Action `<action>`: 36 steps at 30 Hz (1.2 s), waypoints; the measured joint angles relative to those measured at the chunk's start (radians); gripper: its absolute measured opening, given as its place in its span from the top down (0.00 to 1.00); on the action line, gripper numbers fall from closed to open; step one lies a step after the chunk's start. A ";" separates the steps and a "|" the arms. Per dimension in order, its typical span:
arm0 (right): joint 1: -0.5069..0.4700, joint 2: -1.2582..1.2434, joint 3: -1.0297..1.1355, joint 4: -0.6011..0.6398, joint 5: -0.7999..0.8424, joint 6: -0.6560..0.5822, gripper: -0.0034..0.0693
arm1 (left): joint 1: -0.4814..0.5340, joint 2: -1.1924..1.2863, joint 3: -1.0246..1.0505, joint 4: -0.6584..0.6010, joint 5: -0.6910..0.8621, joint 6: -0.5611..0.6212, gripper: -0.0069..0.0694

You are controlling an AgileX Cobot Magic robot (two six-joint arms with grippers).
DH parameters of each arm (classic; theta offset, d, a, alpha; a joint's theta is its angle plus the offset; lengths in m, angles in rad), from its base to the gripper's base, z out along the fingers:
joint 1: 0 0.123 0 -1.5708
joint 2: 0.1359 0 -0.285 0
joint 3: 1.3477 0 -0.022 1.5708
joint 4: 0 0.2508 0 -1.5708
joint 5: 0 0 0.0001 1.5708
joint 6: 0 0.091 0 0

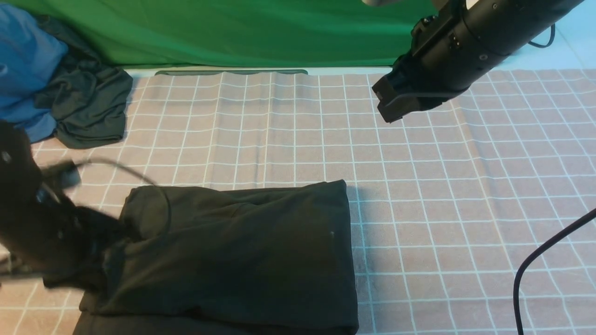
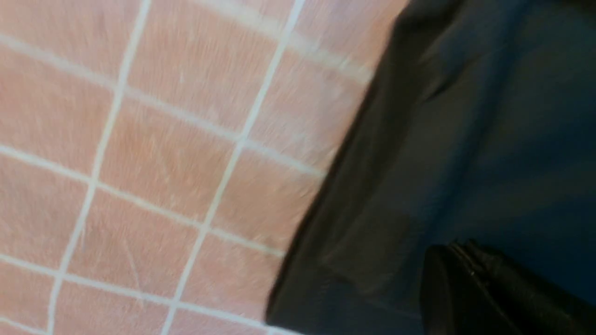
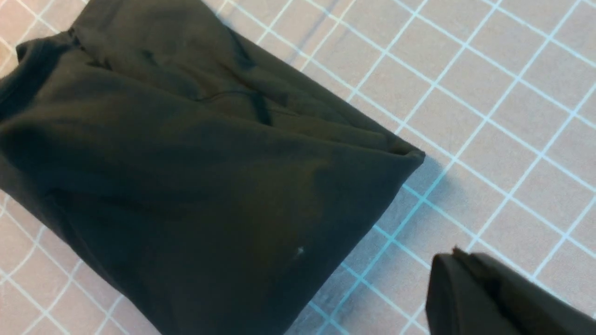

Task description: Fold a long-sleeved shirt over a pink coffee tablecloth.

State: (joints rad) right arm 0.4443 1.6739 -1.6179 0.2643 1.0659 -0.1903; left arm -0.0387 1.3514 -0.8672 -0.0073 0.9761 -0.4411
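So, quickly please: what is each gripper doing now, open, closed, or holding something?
Left gripper: blurred at the black shirt's left edge; closed, but whether it holds the shirt cannot be told.
Right gripper: raised above the tablecloth, appears closed, holding nothing.

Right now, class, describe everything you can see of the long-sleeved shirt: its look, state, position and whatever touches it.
The long-sleeved shirt is black, of soft matte fabric, folded into a thick, roughly rectangular bundle with creases and stacked layers at its edges. No sleeves hang loose and no lettering shows. It lies flat on the pink coffee tablecloth, at the near left of the front view, running off the bottom edge. The blurred left gripper is at its left edge; whether it grips is unclear. The right gripper hovers clear of it.
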 joint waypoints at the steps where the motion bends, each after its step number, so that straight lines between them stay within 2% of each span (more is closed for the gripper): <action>1: -0.002 0.000 0.000 0.000 0.000 0.000 0.90 | 0.000 -0.011 -0.033 0.000 0.010 0.000 0.89; 9: -0.024 0.000 0.000 -0.003 0.004 0.003 0.90 | 0.043 0.061 -0.312 -0.012 0.072 0.021 0.89; 15: -0.024 0.000 0.000 -0.003 0.004 -0.001 0.90 | 0.140 0.234 -0.323 -0.087 0.070 0.079 0.89; 19: -0.024 0.000 0.000 -0.003 0.004 -0.001 0.90 | 0.149 0.305 -0.323 -0.105 0.055 0.127 0.88; 23: -0.024 0.000 0.000 -0.003 0.003 -0.004 0.90 | 0.149 0.361 -0.323 -0.117 -0.047 0.172 0.77; 26: -0.024 0.000 0.000 -0.003 -0.002 -0.013 0.90 | 0.149 0.400 -0.323 -0.116 -0.168 0.215 0.57; 29: -0.024 0.000 0.000 -0.003 -0.008 -0.017 0.90 | 0.149 0.427 -0.323 -0.116 -0.220 0.244 0.42; 30: -0.024 0.000 0.000 -0.003 -0.013 -0.020 0.90 | 0.149 0.448 -0.323 -0.121 -0.250 0.271 0.31; 31: -0.024 0.000 0.000 -0.003 -0.015 -0.020 0.90 | 0.149 0.451 -0.323 -0.125 -0.253 0.273 0.30; 33: -0.024 0.000 0.000 -0.003 -0.022 -0.020 0.90 | 0.149 0.482 -0.323 -0.164 -0.267 0.324 0.17; 36: -0.024 0.000 0.000 -0.003 -0.034 -0.021 0.90 | 0.149 0.519 -0.323 -0.197 -0.283 0.375 0.11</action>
State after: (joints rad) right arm 0.4206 1.6739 -1.6179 0.2613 1.0315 -0.2110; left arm 0.1101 1.8699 -1.1906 -0.2040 0.6935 -0.0663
